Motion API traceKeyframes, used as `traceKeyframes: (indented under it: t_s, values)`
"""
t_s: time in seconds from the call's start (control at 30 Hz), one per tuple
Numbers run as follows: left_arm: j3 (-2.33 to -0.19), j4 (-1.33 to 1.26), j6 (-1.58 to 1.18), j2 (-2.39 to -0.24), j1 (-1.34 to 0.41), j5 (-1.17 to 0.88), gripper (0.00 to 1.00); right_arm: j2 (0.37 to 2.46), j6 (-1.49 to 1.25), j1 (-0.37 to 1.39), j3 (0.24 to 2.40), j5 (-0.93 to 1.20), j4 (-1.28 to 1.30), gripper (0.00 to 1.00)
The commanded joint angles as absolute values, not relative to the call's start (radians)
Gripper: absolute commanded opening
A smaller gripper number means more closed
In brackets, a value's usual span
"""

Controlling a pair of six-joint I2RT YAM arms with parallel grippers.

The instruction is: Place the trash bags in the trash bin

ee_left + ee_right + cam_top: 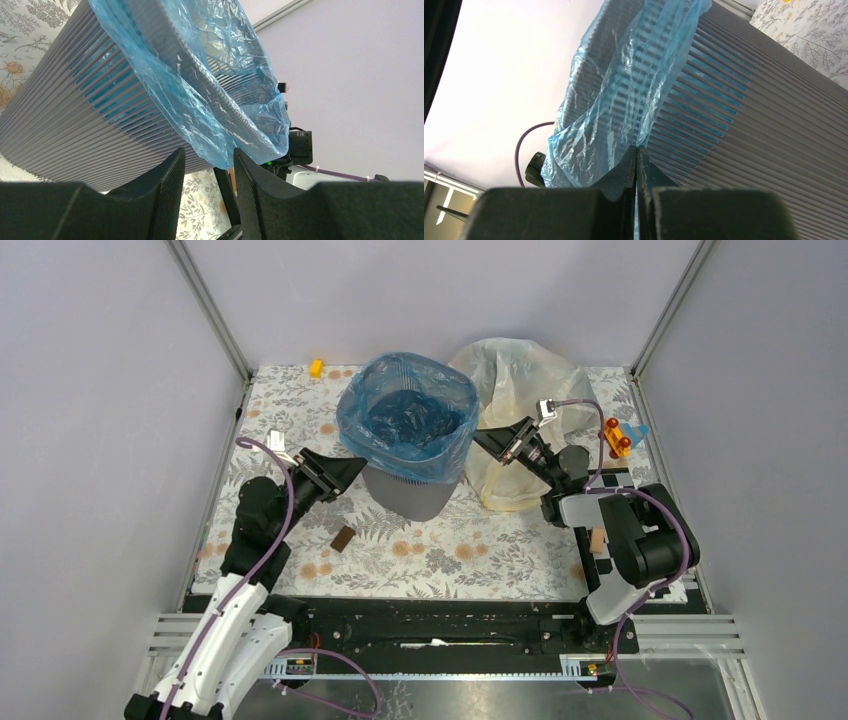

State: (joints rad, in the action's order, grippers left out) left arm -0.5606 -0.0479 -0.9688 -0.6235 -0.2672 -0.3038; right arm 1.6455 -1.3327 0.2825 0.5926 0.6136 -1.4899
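The dark grey trash bin (408, 492) stands mid-table, lined with a blue trash bag (405, 415) whose hem folds out over the rim. My right gripper (481, 438) sits at the bin's right rim; in the right wrist view it (636, 150) is shut on the blue bag's (589, 135) hanging hem. My left gripper (354, 469) is by the bin's left side. In its wrist view it (209, 156) stands open, the blue hem (220, 135) hanging just at its fingertips (175, 165) beside the ribbed bin wall (75, 125). A clear yellowish trash bag (520, 370) lies behind the bin's right.
A small brown block (342, 538) lies on the floral table cover in front of the bin. A yellow toy (316, 367) sits at the back left and an orange-red toy (619, 437) at the right edge. Grey walls and metal posts enclose the table.
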Motion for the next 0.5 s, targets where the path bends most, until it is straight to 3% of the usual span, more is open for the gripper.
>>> traceKeyframes:
  t_s: [0.0, 0.47]
  values:
    - [-0.545, -0.154, -0.967, -0.629, -0.256, -0.316, 0.42, 1.663, -1.331, 0.290, 0.624, 0.632, -1.574, 0.00]
    - [-0.522, -0.257, -1.002, -0.701, -0.235, -0.339, 0.46, 1.655, -1.335, 0.290, 0.623, 0.639, -1.575, 0.00]
